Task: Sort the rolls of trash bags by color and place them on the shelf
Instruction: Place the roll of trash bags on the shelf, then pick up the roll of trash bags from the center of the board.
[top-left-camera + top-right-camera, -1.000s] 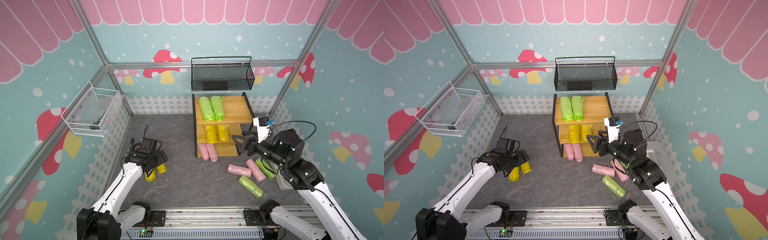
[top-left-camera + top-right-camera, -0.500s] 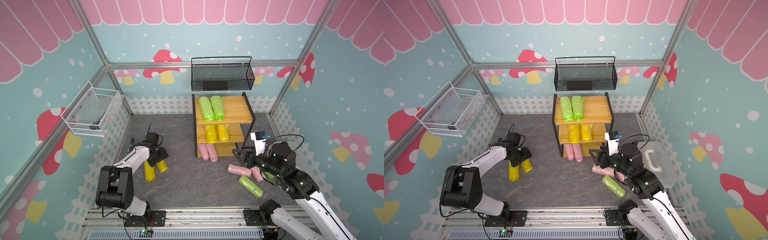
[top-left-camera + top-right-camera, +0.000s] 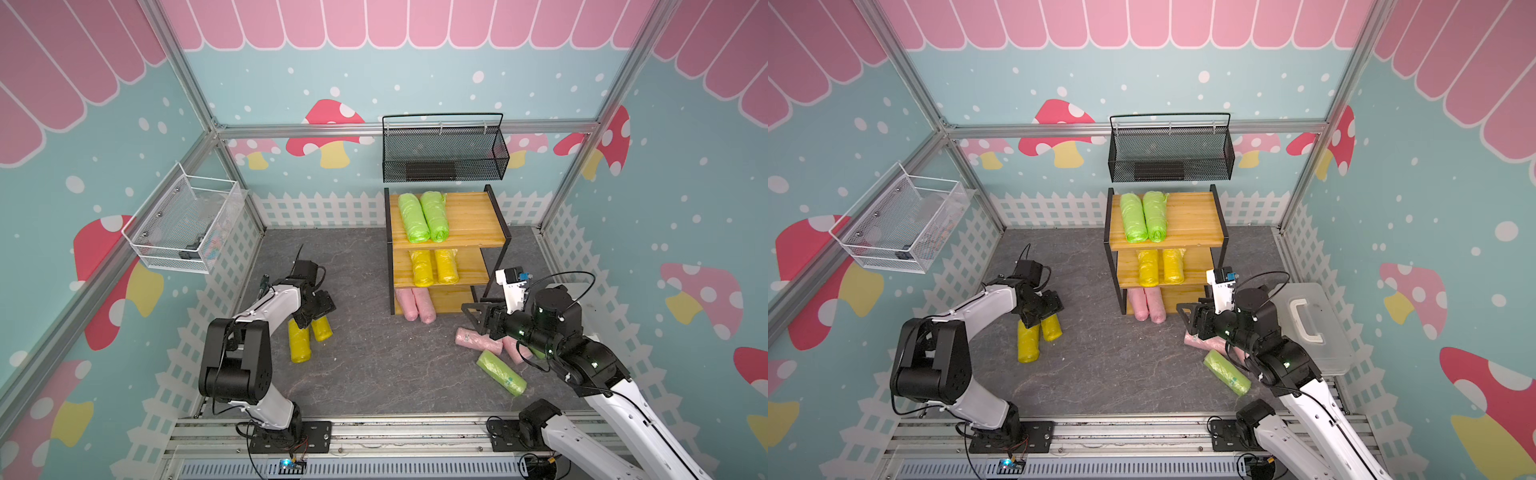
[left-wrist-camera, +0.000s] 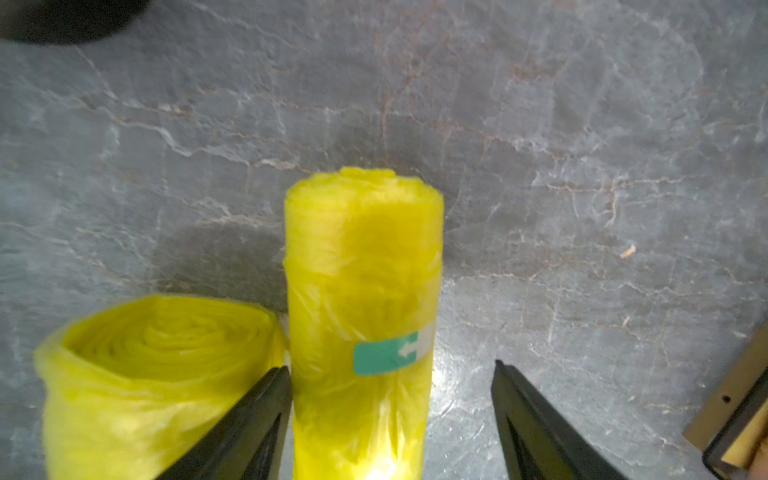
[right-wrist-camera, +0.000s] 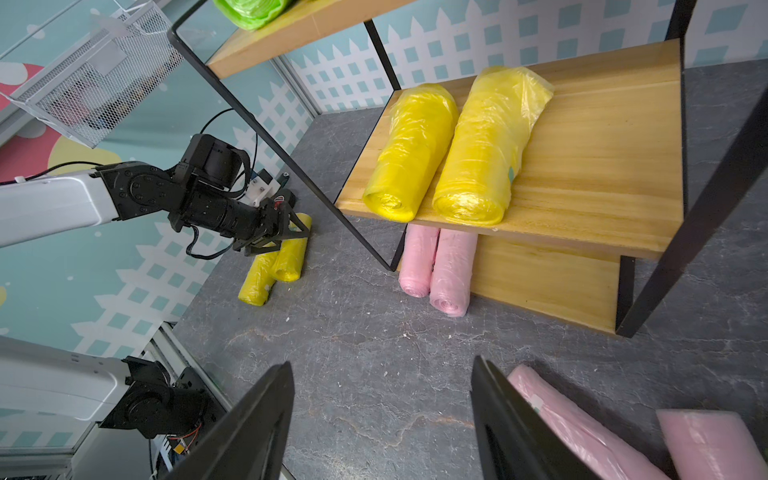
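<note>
In both top views the wooden shelf (image 3: 478,220) (image 3: 1196,220) carries two crinkly green rolls (image 3: 424,218) on its top board, two yellow rolls (image 3: 432,268) on the middle one and two pink rolls (image 3: 415,305) at the bottom.

In the left wrist view the left gripper (image 4: 390,365) stands open astride a glossy loose yellow roll (image 4: 361,257), with one finger touching it.

In the right wrist view the right gripper (image 5: 382,360) gapes over the slate-like floor (image 5: 374,324), and a loose pink roll (image 5: 582,432) lies beside one finger.

Top views overlook the shelf (image 3: 473,224) from above — wrist cameras close.
</note>
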Controlling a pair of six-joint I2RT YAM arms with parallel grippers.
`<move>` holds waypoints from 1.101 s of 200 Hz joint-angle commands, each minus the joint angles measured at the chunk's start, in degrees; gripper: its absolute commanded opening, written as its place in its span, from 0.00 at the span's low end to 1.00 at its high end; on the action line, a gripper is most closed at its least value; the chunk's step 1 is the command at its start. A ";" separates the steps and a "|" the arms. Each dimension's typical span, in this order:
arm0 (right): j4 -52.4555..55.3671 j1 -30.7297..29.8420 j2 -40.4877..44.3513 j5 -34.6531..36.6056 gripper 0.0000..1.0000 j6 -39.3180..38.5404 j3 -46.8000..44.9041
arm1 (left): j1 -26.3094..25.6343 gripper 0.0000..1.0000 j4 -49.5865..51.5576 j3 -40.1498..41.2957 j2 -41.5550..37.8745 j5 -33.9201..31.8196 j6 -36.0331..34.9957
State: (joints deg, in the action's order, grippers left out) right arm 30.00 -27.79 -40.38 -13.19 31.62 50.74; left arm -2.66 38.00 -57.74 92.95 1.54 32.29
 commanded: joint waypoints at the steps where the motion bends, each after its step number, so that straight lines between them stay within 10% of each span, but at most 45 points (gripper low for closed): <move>1: -0.15 0.19 0.54 -0.70 0.70 0.46 -0.85 | 0.44 0.79 1.31 -4.44 2.36 -2.85 -2.26; 89: 0.85 0.19 0.79 -0.81 0.70 0.50 -1.79 | 0.46 0.80 3.57 -9.15 7.46 -4.71 -5.92; 220: 3.84 0.17 1.26 2.71 0.69 4.87 -3.52 | 0.47 0.51 3.35 -9.87 14.67 -2.94 -4.44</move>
State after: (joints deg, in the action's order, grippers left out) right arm 32.18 -27.79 -40.21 -12.45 34.26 48.25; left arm -2.52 41.23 -66.83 105.86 -1.96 27.42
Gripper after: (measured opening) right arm 0.699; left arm 0.549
